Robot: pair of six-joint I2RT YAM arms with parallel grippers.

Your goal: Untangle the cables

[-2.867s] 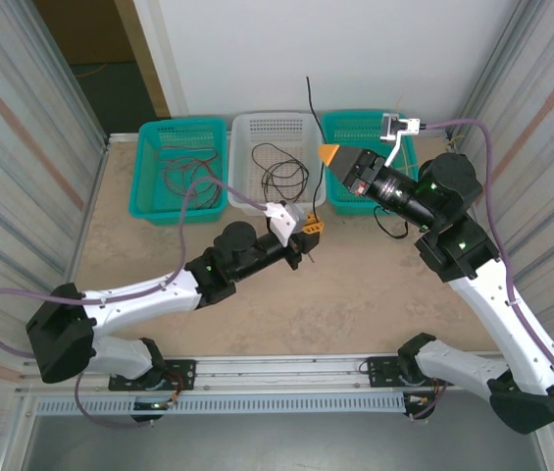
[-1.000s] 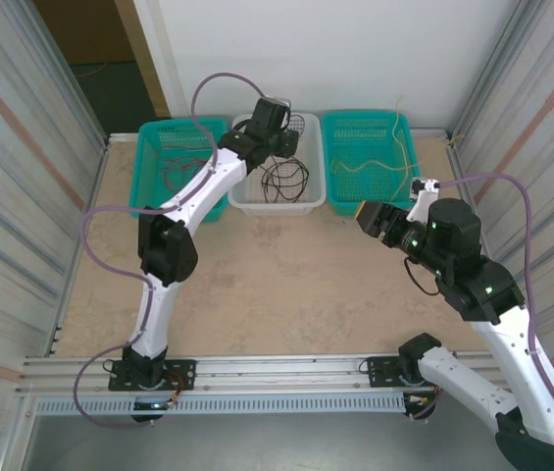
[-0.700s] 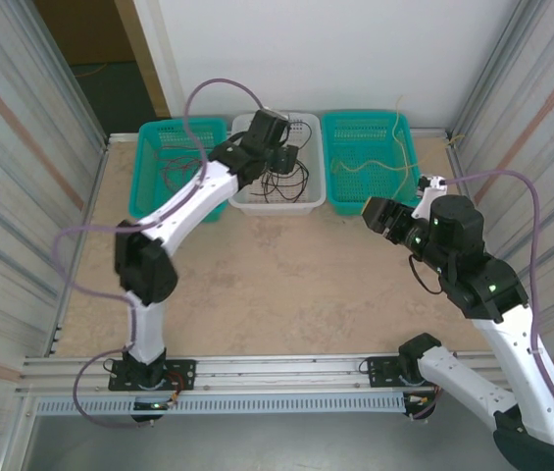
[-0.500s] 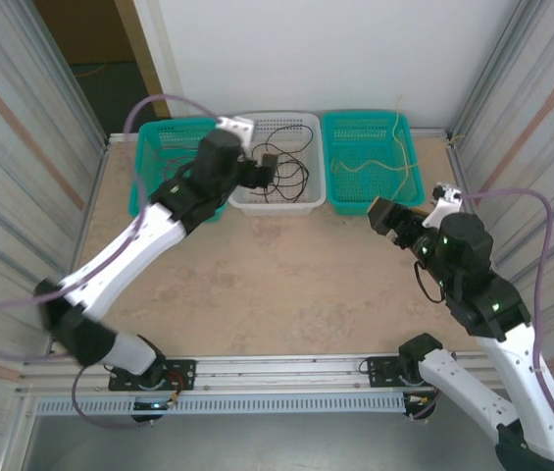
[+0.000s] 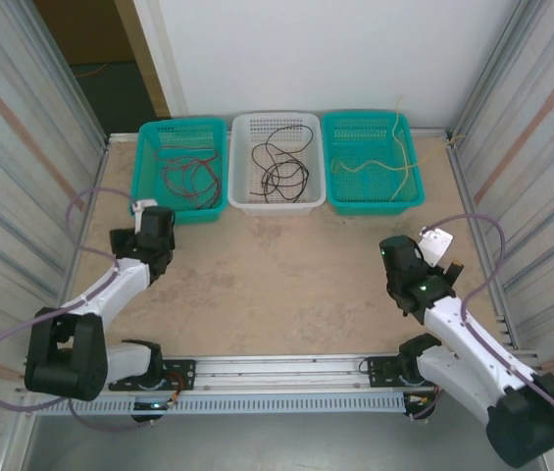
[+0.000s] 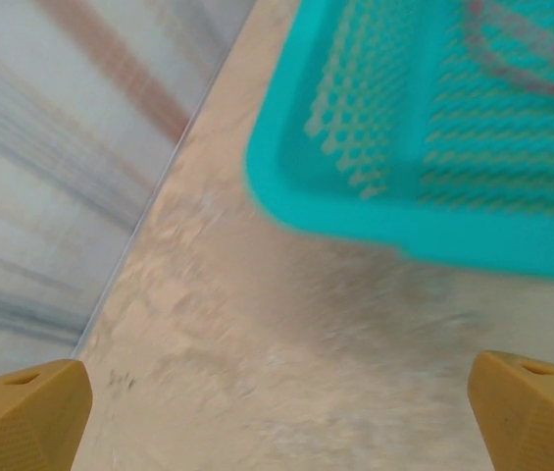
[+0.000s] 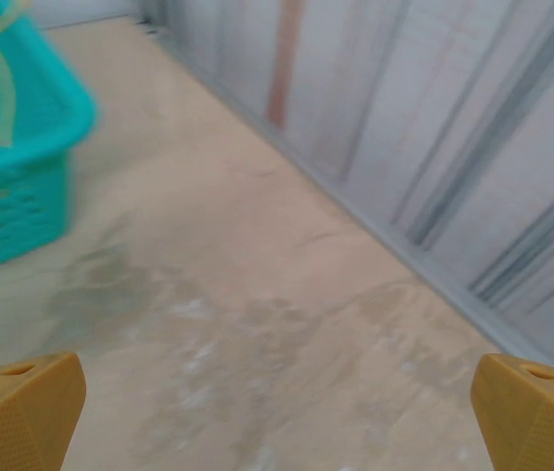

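Observation:
The cables lie sorted in three baskets at the back of the table. Red cables (image 5: 190, 175) sit in the left teal basket (image 5: 149, 201). Black cables (image 5: 278, 175) fill the white basket (image 5: 242, 196), and a yellow cable (image 5: 375, 165) lies in the right teal basket (image 5: 409, 196). My left gripper (image 5: 155, 226) is folded back at the left, open and empty (image 6: 277, 422), facing that basket's corner (image 6: 355, 196). The right gripper (image 5: 398, 255) is drawn back at the right, open with nothing in it (image 7: 277, 417), near the other teal basket (image 7: 22, 137).
Corrugated metal walls (image 5: 31, 147) close in both sides, with the right one (image 7: 433, 147) near the right gripper. Bare beige tabletop (image 5: 277, 275) stretches between the arms. A rail (image 5: 277, 368) runs along the near edge.
The left arm has pulled away from the white basket to the near left, and the right arm has folded back to the near right. Both grippers have opened wide.

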